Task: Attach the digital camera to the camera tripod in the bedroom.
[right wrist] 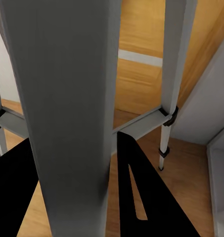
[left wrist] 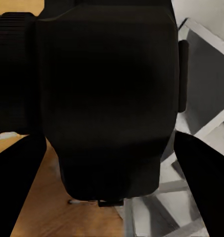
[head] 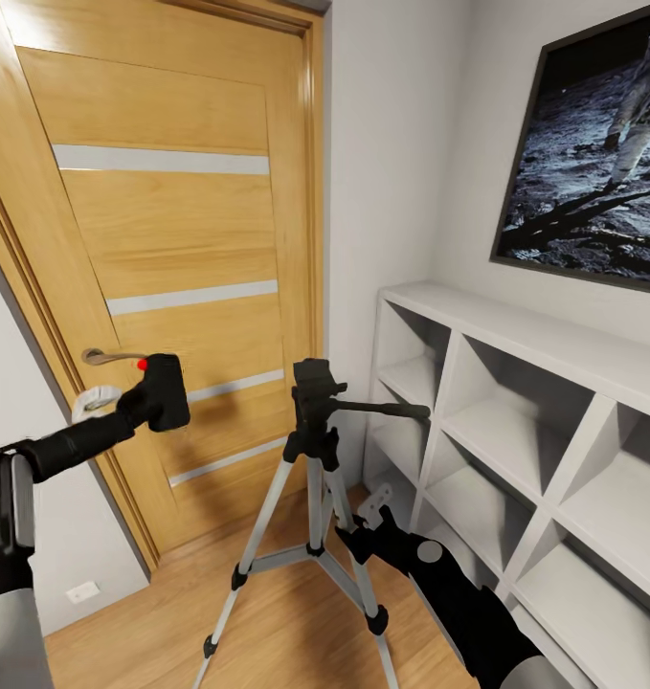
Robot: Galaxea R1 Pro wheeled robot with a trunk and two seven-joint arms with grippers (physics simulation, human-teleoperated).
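Observation:
My left gripper (head: 155, 400) is shut on the digital camera (head: 168, 394), a chunky black body with a red button on top, held in the air in front of the door, left of the tripod's head and about level with it. In the left wrist view the camera (left wrist: 109, 98) sits between the two dark fingers (left wrist: 18, 192). The camera tripod (head: 312, 450) stands on the wood floor with silver legs, a black head (head: 312, 381) and a pan handle (head: 387, 411) pointing right. My right gripper (head: 349, 534) is low down, shut on a silver tripod leg (right wrist: 72, 113).
The oak door (head: 171, 230) with pale stripes and a metal handle (head: 106, 357) stands right behind the camera. White cube shelves (head: 516, 421) run along the right wall under an astronaut picture (head: 593, 153). Open wood floor (head: 296, 622) lies around the tripod's feet.

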